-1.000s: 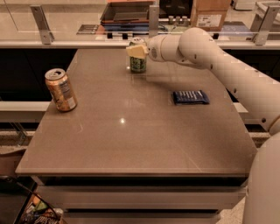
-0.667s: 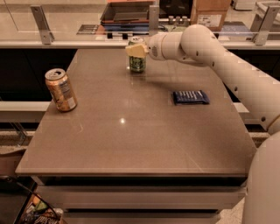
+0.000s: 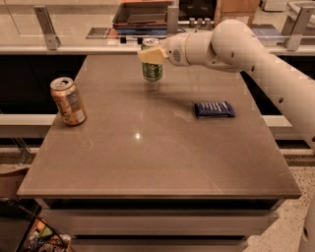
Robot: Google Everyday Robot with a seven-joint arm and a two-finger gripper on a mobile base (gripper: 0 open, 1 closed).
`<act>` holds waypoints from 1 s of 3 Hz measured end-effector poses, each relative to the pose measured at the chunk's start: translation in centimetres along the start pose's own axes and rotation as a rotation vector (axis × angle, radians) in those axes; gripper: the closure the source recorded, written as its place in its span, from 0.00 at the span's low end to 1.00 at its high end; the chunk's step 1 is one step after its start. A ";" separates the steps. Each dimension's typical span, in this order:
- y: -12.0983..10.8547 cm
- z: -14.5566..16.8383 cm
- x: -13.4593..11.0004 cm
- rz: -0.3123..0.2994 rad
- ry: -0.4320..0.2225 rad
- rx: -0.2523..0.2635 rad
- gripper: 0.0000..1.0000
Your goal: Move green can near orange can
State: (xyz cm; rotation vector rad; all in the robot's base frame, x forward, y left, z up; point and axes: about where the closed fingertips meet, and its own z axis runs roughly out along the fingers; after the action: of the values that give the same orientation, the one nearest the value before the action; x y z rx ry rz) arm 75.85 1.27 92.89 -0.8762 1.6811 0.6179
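Note:
The green can (image 3: 152,72) has a green patterned body and a silver top. It is at the far middle of the brown table (image 3: 157,147), held a little above the tabletop. My gripper (image 3: 150,54) reaches in from the right and is shut on the can's upper part. The orange can (image 3: 68,101) stands upright near the table's left edge, well to the left of and nearer than the green can.
A dark blue flat packet (image 3: 214,109) lies on the right part of the table. My white arm (image 3: 256,54) spans the far right. A counter with rails and a dark tray (image 3: 142,15) runs behind the table.
The gripper has lifted the green can slightly off the table and carried it a little toward the front.

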 end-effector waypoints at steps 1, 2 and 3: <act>3.4 -1.3 -1.2 -0.020 -0.015 -0.010 1.00; 7.4 -1.5 -1.3 -0.031 -0.020 -0.017 1.00; 11.0 -1.3 -0.8 -0.025 -0.019 -0.019 1.00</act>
State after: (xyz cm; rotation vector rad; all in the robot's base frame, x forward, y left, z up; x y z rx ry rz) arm 66.38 6.95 93.70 -0.9007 1.6471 0.6247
